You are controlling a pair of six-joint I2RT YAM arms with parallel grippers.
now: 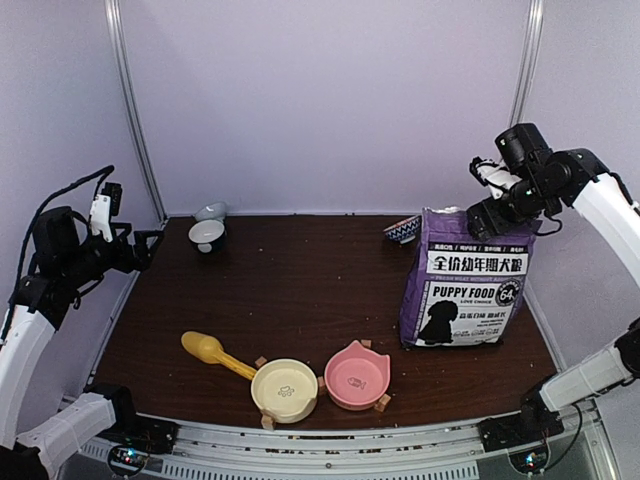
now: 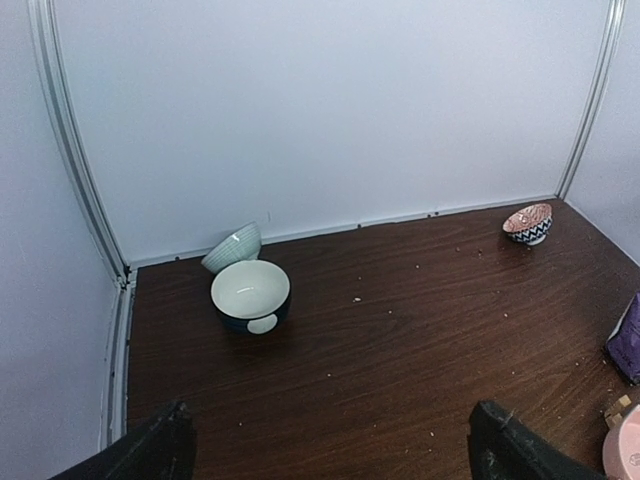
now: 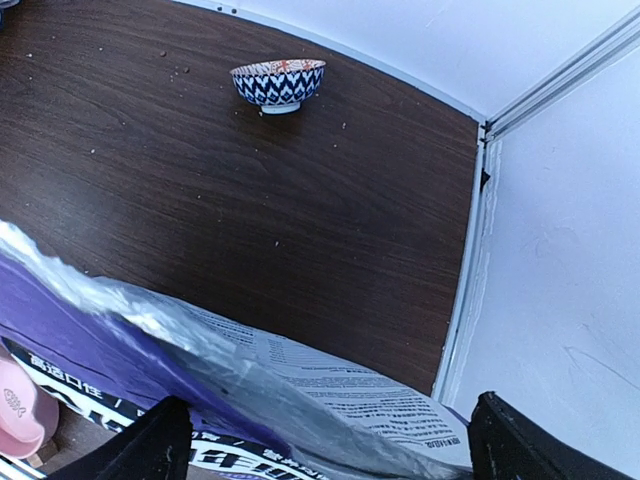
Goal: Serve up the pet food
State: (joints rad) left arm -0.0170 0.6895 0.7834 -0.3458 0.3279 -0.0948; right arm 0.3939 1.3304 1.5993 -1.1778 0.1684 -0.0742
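Observation:
The purple "PUPPY FOOD" bag (image 1: 465,285) stands upright at the right of the table. No pet food shows; the bag's inside is hidden. My right gripper (image 1: 488,218) hovers open just above the bag's top edge. In the right wrist view the bag's silvery opened top (image 3: 300,385) lies between and below the spread fingers (image 3: 150,445). My left gripper (image 1: 152,247) is open and empty, raised over the table's left edge, far from the bag. A yellow scoop (image 1: 210,350) lies at the front beside a cream bowl (image 1: 285,388) and a pink bowl (image 1: 356,375).
A dark bowl with a white inside (image 2: 250,293) and a tipped pale green bowl (image 2: 232,247) sit at the back left. A blue-patterned bowl (image 3: 279,83) sits behind the bag. Small crumbs dot the brown table (image 1: 300,290). Pale walls enclose it.

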